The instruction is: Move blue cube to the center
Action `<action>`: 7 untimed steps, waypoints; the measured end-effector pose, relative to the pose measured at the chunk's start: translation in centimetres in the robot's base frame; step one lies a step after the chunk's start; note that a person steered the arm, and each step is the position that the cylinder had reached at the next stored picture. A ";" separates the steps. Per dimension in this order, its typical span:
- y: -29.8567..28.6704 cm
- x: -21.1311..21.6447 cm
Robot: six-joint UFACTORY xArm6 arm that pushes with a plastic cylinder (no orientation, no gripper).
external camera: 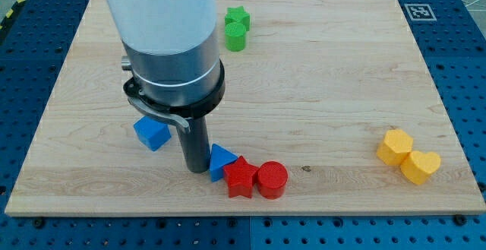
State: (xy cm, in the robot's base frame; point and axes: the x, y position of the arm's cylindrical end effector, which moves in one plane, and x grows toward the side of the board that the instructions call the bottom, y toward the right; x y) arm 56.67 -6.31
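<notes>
One step off to the view's left of my tip (pixel 197 168): blue cube (pixel 152 134), apart; nothing grasped, only a bare rod.

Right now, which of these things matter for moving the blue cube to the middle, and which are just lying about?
Part of the job:
- blue cube
- my tip, just to the cube's right in the view
- wooden board

Just lying about:
- blue triangular block
- red star
- red cylinder
- two green blocks
- two yellow blocks
</notes>
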 end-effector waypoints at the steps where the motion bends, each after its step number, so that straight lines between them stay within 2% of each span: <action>1: 0.0 0.0; 2: -0.7 -0.1; 4: -9.9 -0.1; 6: -8.5 -5.7; 7: -8.1 -6.8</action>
State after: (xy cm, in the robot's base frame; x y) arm 49.90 -14.43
